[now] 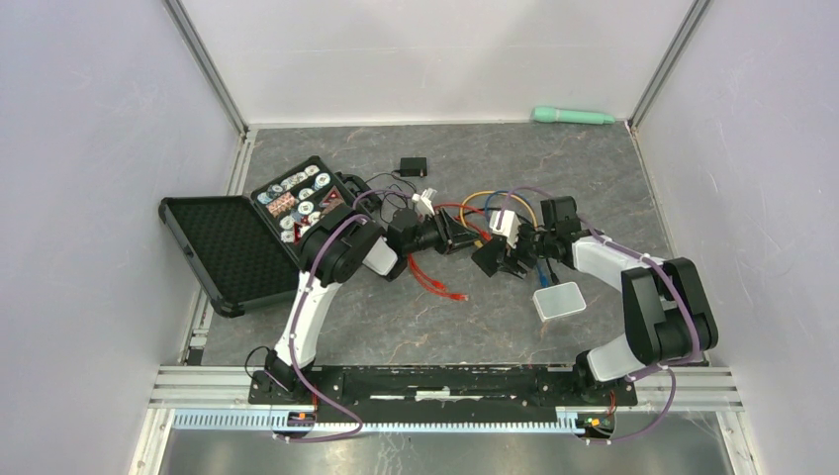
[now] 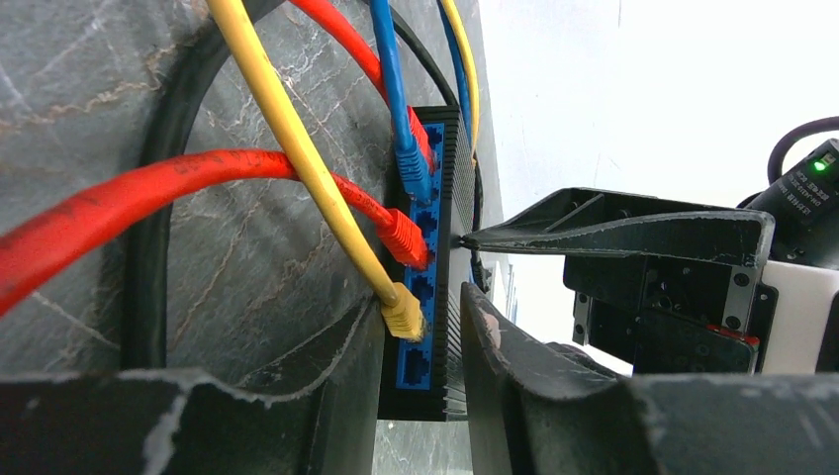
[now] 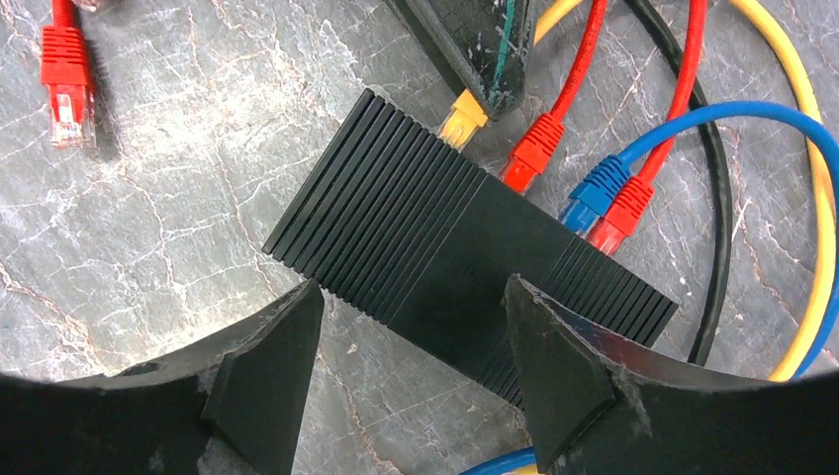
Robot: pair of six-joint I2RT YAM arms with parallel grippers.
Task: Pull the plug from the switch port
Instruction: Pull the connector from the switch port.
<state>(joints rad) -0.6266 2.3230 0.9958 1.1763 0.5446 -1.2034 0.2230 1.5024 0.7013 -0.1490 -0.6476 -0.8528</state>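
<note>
— Where is the switch?

— The switch (image 3: 435,247) lies flat on the grey marbled surface (image 3: 148,247), near the middle, between the two arms. It is a black ribbed box with a row of blue ports along one long side, where the cables enter.

— And the plug?

— The yellow plug (image 2: 404,315) is seated in a port near one end of the row. Next along is a red plug (image 2: 401,237), then a blue plug (image 2: 411,168) with a second red one tight beside it. All four are in their ports.

— What about the left claw?

— The left claw (image 2: 420,336) is partly open at that end of the switch. One finger (image 2: 336,396) is just beside the yellow plug and the other is across the switch's body. It is not closed on the plug.

— And the right claw?

— The right claw (image 3: 414,297) stands wide, straddling the switch from above on the side away from the ports. In the left wrist view, one of its fingertips is at the smooth middle of the switch's top face. It is not clamping the box.

— Anything else nearby?

— A loose red plug (image 3: 67,84) lies on the surface apart from the switch. An open black case (image 1: 233,247) sits at the left.
</note>
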